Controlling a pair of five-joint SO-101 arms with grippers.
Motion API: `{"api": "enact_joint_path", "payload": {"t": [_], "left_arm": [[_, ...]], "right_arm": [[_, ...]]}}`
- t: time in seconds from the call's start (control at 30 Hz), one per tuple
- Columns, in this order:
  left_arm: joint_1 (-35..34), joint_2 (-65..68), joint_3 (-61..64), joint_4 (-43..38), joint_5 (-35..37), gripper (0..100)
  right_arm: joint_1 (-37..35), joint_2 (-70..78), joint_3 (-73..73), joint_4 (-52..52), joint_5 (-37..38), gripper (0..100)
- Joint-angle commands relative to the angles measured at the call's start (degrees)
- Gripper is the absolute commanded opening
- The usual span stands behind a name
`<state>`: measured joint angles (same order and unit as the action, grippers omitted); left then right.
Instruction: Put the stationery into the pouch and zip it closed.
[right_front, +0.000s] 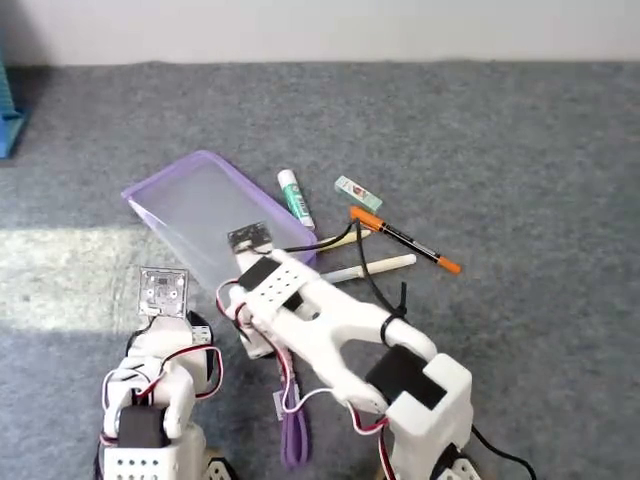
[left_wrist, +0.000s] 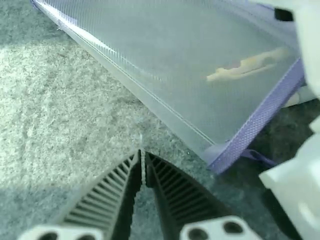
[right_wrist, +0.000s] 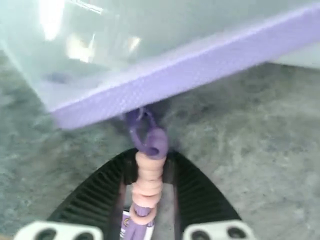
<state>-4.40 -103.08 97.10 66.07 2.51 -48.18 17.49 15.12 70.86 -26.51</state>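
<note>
Holding the beaded zip cord (right_wrist: 148, 186) at the near corner of the pouch (right_wrist: 175, 70) in our closed right pincer (right_wrist: 150, 159), we see the pouch run lengthwise away from it, our left pincer (left_wrist: 143, 159) shut and empty beside its long edge, and the orange pen (right_front: 405, 238) loose on the worktop (right_front: 520, 150) nearer our right arm.

- The desk (right_front: 520, 160) I work on is covered in grey carpet (right_front: 560, 300), short-piled and flecked with lighter and darker specks.
- Along the far side runs a pale, plain wall (right_front: 350, 30), meeting the carpet in a straight line.
- At the far left edge a blue object (right_front: 8, 120) stands on the carpet near the wall; I cannot tell what it is.
- A bright patch of light (right_front: 60, 280) lies across the left of the carpet as a pale band with soft edges.
- The rest of the carpet sits in even, duller light.
- Seen from my left wrist, the pile looks coarse and nearly white where the glare falls.
</note>
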Motion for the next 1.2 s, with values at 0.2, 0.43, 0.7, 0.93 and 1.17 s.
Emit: {"api": "enact_joint_path", "payload": {"t": [0.2, 0.43, 0.7, 0.93, 1.17], "left_arm": [[-0.1, -0.4, -0.6, -0.9, -0.3, 1], [-0.1, -0.4, -0.6, -0.9, -0.3, 1], [-0.1, -0.4, -0.6, -0.9, -0.3, 1], [-0.1, -0.4, -0.6, -0.9, -0.3, 1], [-0.1, -0.4, -0.6, -0.9, -0.3, 1]], "right_arm": [[3.5, -10.2, -4.0, 12.2, -0.2, 0.9], [3.5, -19.9, -4.0, 15.6, -0.2, 0.9], [5.0, -30.7, -3.7, 21.5, -0.2, 0.9], [10.2, -37.0, -0.4, 22.7, 0.4, 0.9], [11.4, -45.8, 6.6, 22.2, 3.1, 0.9]]}}
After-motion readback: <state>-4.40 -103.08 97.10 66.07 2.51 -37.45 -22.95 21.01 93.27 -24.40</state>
